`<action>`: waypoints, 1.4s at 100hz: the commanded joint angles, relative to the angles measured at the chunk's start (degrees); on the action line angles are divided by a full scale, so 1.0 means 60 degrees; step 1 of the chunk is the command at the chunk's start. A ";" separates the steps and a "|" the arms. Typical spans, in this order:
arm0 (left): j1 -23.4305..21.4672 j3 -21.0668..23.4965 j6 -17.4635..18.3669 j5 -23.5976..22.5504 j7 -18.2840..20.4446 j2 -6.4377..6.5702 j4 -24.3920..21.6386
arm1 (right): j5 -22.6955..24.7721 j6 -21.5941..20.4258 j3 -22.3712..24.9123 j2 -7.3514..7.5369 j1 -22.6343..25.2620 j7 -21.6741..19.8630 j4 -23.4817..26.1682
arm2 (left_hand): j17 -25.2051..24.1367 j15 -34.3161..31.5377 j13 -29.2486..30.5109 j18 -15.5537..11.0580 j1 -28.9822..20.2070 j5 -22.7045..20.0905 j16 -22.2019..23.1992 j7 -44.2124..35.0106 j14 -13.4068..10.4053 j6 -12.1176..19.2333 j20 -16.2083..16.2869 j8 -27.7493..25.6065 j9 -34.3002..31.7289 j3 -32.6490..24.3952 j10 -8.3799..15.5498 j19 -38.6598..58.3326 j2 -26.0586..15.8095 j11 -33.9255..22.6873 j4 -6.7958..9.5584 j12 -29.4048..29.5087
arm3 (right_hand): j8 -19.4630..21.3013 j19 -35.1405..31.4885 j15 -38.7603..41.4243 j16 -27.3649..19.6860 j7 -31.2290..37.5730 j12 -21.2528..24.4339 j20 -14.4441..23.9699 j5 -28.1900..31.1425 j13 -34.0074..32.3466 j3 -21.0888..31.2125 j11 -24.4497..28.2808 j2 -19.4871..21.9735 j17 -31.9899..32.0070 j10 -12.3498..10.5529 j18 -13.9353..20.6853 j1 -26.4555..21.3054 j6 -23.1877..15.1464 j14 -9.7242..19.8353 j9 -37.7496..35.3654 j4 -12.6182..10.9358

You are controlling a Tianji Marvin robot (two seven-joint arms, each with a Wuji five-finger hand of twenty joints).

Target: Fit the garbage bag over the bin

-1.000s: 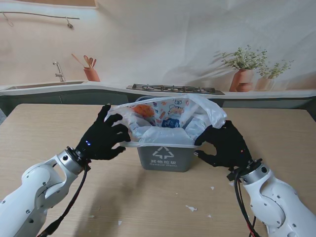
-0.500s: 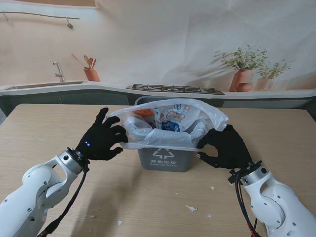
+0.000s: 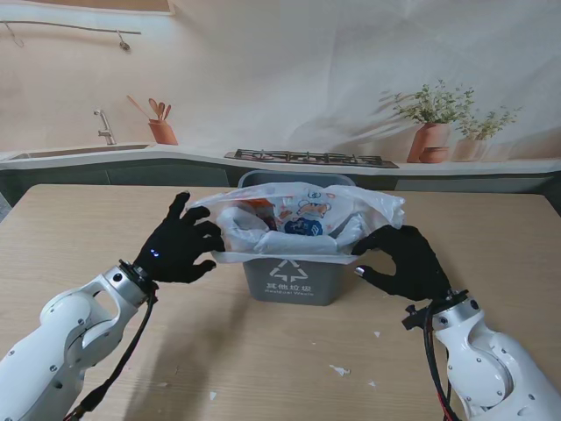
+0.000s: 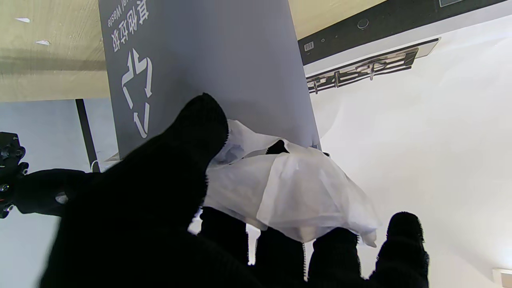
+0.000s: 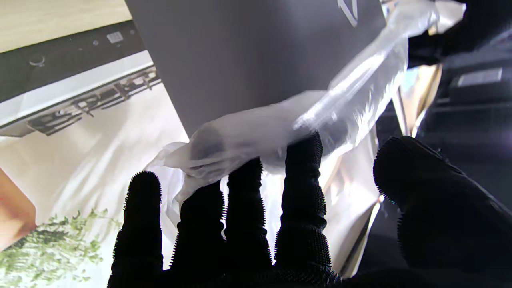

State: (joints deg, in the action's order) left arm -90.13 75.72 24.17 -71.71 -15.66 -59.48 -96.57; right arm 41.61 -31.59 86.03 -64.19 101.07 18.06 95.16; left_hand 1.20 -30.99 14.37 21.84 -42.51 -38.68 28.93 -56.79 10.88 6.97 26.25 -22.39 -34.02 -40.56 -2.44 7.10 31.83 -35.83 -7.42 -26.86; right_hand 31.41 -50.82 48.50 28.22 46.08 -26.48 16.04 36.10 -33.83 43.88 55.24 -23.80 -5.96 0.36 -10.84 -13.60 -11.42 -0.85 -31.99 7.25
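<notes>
A grey bin [image 3: 291,281] with a white recycling mark stands mid-table. A translucent white garbage bag [image 3: 302,203] lies over its mouth, with printed packets showing through, and its hem hangs just past the near rim. My left hand [image 3: 180,247], in a black glove, is at the bin's left side. Its thumb [image 4: 196,128] and fingers hold the garbage bag's edge out to the left, clear of the bin [image 4: 208,52] wall. My right hand [image 3: 401,260] is at the bin's right side. Its fingertips [image 5: 298,160] are hooked under the garbage bag [image 5: 256,132], with the thumb standing apart.
Small white scraps [image 3: 339,370] lie on the wooden table [image 3: 88,219] nearer to me than the bin. A counter with a sink tap [image 3: 104,127], a stove grate [image 3: 307,158] and potted plants [image 3: 431,123] runs behind the table's far edge.
Both hands have drawn the bag's mouth down, so the puffed-up bag now lies flatter and lower on the bin. My right hand has slid slightly nearer to me.
</notes>
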 commanded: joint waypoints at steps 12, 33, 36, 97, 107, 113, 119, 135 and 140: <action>0.0031 0.0021 -0.0082 -0.0033 0.0067 0.0056 0.0150 | -0.0416 -0.0018 0.0100 -0.0236 0.0182 0.0021 0.0042 | -0.0004 -0.0105 0.0017 0.0313 -0.0188 -0.0493 0.0131 -0.0749 0.0255 -0.0054 0.0168 0.0002 0.0211 -0.0206 -0.0592 0.0121 0.0173 0.0160 -0.0362 0.0152 | 0.0136 0.0505 -0.0154 -0.0012 0.0530 0.0135 0.0024 0.1390 0.0544 -0.0493 -0.0284 0.0153 0.0261 0.0410 -0.0213 0.0648 -0.0447 -0.1023 0.0541 -0.0482; 0.0001 -0.0010 -0.0154 -0.0026 0.0015 0.0047 0.0148 | -0.0791 -0.0206 0.0199 -0.0376 0.0318 0.0356 0.0092 | -0.0016 -0.0102 0.0024 0.0306 -0.0190 -0.0491 0.0135 -0.0743 0.0264 -0.0063 0.0189 0.0004 0.0215 -0.0215 -0.0593 0.0112 0.0186 0.0154 -0.0361 0.0162 | -0.0502 0.0827 -0.0463 -0.0146 0.0023 0.0265 0.0147 0.1237 0.0830 -0.0560 -0.0573 0.0159 0.0313 0.0394 -0.0236 0.0570 -0.0310 -0.1052 0.0807 -0.0509; 0.0007 -0.0018 -0.0151 -0.0026 0.0005 0.0047 0.0155 | -0.0842 -0.0213 0.0215 -0.0400 0.0350 0.0423 0.0124 | -0.0014 -0.0104 0.0028 0.0308 -0.0183 -0.0494 0.0137 -0.0747 0.0261 -0.0061 0.0195 0.0002 0.0218 -0.0218 -0.0598 0.0112 0.0180 0.0153 -0.0361 0.0163 | -0.0519 0.0866 -0.0482 -0.0151 -0.0010 0.0255 0.0176 0.0874 0.0890 -0.0698 -0.0554 0.0240 0.0309 0.0375 -0.0213 0.0451 -0.0275 -0.1000 0.0911 -0.0513; 0.0113 -0.0203 -0.0165 0.0072 -0.0058 0.0025 0.0201 | -0.5372 0.0571 0.0183 -0.0598 0.1217 -0.1031 0.1642 | -0.0029 -0.0104 0.0037 0.0313 -0.0190 -0.0513 0.0148 -0.0773 0.0263 -0.0028 0.0237 -0.0010 0.0224 -0.0229 -0.0592 0.0091 0.0198 0.0141 -0.0354 0.0175 | -0.1771 0.3301 -0.2420 -0.1078 -0.2084 0.0805 0.1299 -0.3350 0.2015 -0.1645 -0.1641 0.0729 -0.0114 0.0151 -0.0438 0.0523 0.0022 -0.0942 0.2518 -0.0593; 0.0124 -0.0224 -0.0150 0.0050 -0.0051 0.0032 0.0204 | -0.5336 0.0161 0.0146 -0.0712 0.1130 -0.0564 0.1641 | -0.0027 -0.0111 0.0048 0.0313 -0.0178 -0.0506 0.0153 -0.0778 0.0252 -0.0016 0.0242 -0.0016 0.0225 -0.0234 -0.0580 0.0089 0.0198 0.0142 -0.0353 0.0176 | -0.1737 0.3971 -0.1870 -0.0809 -0.1709 0.0617 0.2474 -0.3372 0.1796 -0.1894 -0.1185 0.0941 -0.0675 0.0192 -0.0428 0.0248 0.0174 -0.0914 0.2348 -0.0629; 0.0112 -0.0224 -0.0164 0.0064 -0.0055 0.0027 0.0199 | -0.5248 0.0034 0.0116 -0.0819 0.1079 -0.0118 0.1702 | -0.0027 -0.0114 0.0051 0.0313 -0.0185 -0.0511 0.0156 -0.0786 0.0261 -0.0021 0.0245 -0.0021 0.0228 -0.0243 -0.0587 0.0088 0.0205 0.0144 -0.0350 0.0177 | -0.1578 0.4003 -0.1380 -0.0566 -0.1482 0.0455 0.2633 -0.3465 0.1701 -0.2030 -0.0793 0.1148 -0.0895 0.0200 -0.0394 0.0083 0.0342 -0.0885 0.2267 -0.0652; 0.0105 -0.0223 -0.0181 0.0062 -0.0070 0.0026 0.0199 | -0.5505 0.0057 0.0071 -0.0889 0.1122 0.0062 0.1911 | -0.0027 -0.0117 0.0048 0.0312 -0.0176 -0.0506 0.0158 -0.0784 0.0255 -0.0010 0.0247 -0.0022 0.0218 -0.0244 -0.0577 0.0086 0.0194 0.0138 -0.0352 0.0176 | -0.1464 0.4047 -0.1204 -0.0474 -0.1281 0.0361 0.2692 -0.3476 0.1791 -0.2087 -0.0559 0.1200 -0.0868 0.0213 -0.0322 -0.0018 0.0421 -0.0860 0.2313 -0.0672; 0.0109 -0.0233 -0.0175 0.0071 -0.0066 0.0024 0.0194 | -0.5749 0.0113 -0.0068 -0.0951 0.1266 0.0264 0.2396 | -0.0021 -0.0120 0.0050 0.0313 -0.0187 -0.0502 0.0164 -0.0780 0.0255 -0.0002 0.0256 -0.0025 0.0226 -0.0251 -0.0584 0.0085 0.0191 0.0141 -0.0350 0.0178 | -0.0949 0.3665 0.0168 0.0149 -0.0083 -0.0150 0.3091 -0.1756 0.0971 -0.1229 0.0688 0.0655 -0.1447 0.0161 -0.0311 -0.0818 0.0642 -0.1058 0.1005 -0.0686; 0.0115 -0.0247 -0.0180 0.0092 -0.0064 0.0020 0.0199 | -0.5406 0.0026 -0.0102 -0.0947 0.1266 0.0363 0.2454 | -0.0027 -0.0121 0.0050 0.0316 -0.0188 -0.0504 0.0165 -0.0781 0.0256 0.0009 0.0256 -0.0027 0.0233 -0.0251 -0.0584 0.0081 0.0188 0.0142 -0.0351 0.0178 | -0.0723 0.3196 0.0561 0.0307 0.0319 -0.0278 0.3117 -0.1030 0.0437 -0.0022 0.0950 0.0295 -0.1787 0.0099 -0.0363 -0.0818 0.0773 -0.1097 0.0361 -0.0588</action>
State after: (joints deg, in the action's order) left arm -89.33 74.43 23.34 -71.36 -16.74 -59.33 -95.39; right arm 5.57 -30.77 86.08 -69.30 108.34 19.83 109.21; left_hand 1.20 -31.07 14.37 21.85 -42.51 -39.49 28.98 -59.22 11.76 6.29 26.92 -22.39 -33.91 -40.81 -3.83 7.13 31.84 -35.81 -7.43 -26.75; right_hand 25.46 -28.78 49.21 28.68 46.03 -27.04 33.48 27.04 -28.40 38.18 58.25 -19.91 -14.77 1.86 -13.82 -18.22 -7.67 -6.94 -27.23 5.39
